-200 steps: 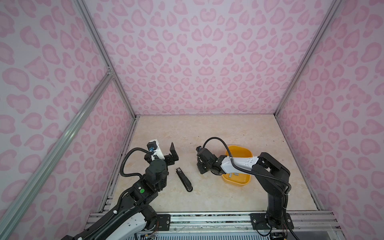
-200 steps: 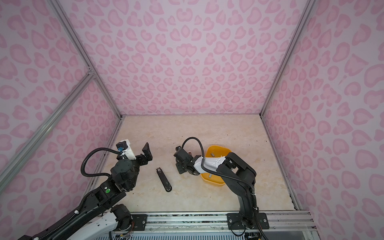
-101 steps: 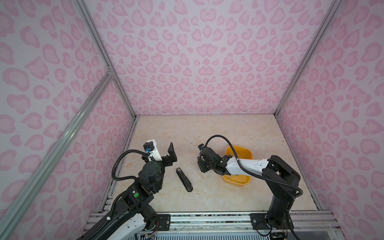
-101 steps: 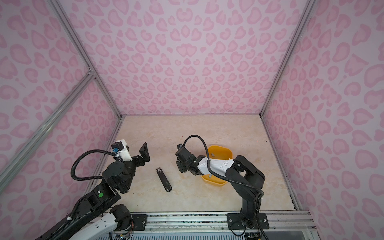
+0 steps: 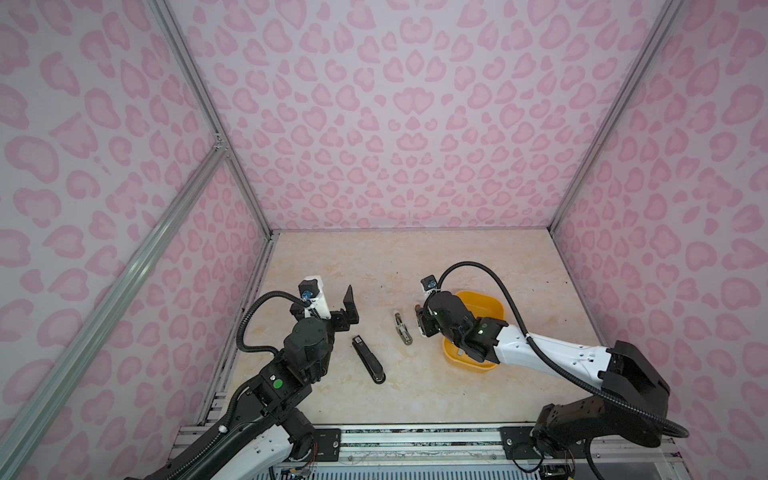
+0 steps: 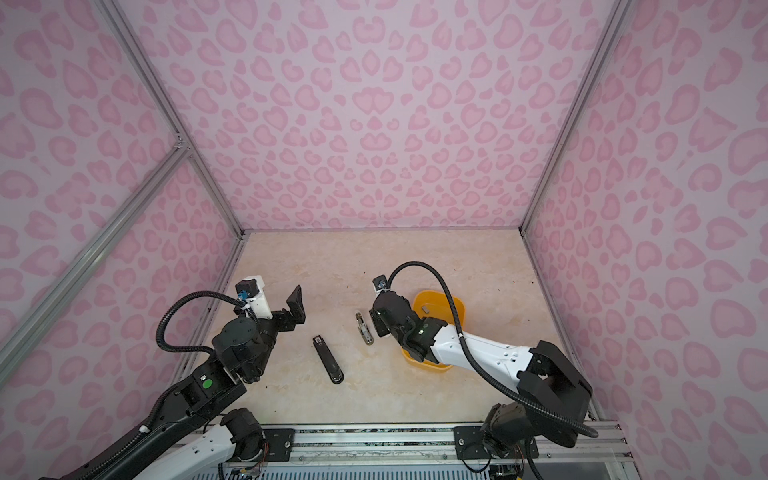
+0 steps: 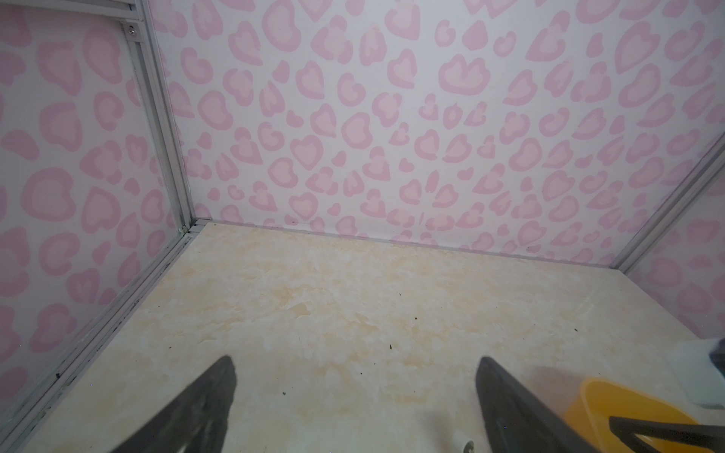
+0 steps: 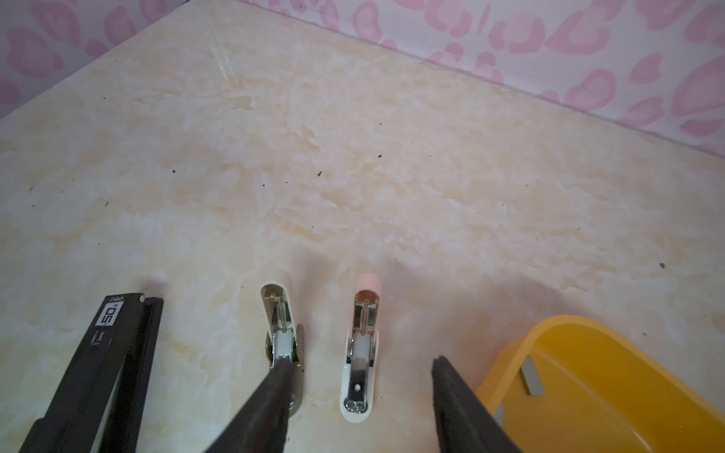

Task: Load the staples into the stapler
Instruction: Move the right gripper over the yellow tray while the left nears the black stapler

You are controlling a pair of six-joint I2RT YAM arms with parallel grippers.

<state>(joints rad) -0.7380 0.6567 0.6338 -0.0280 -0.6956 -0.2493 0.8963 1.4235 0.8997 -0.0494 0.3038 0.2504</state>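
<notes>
Left gripper (image 7: 355, 368) hangs over bare table, jaws spread wide, nothing in them. Next along lies the black stapler (image 5: 368, 360), then a cream stapler (image 8: 279, 325) and a pink stapler (image 8: 363, 345), both flipped open, magazines showing. Right gripper (image 8: 363, 361) is well above the pink one, jaws roughly half apart, empty. Far right, the staples (image 8: 531, 376) sit in the yellow bowl (image 8: 569, 325), not yet picked. Those strips look light, thin and slick, probably brittle; I'd pinch one gently across its long edges, mid-length.
</notes>
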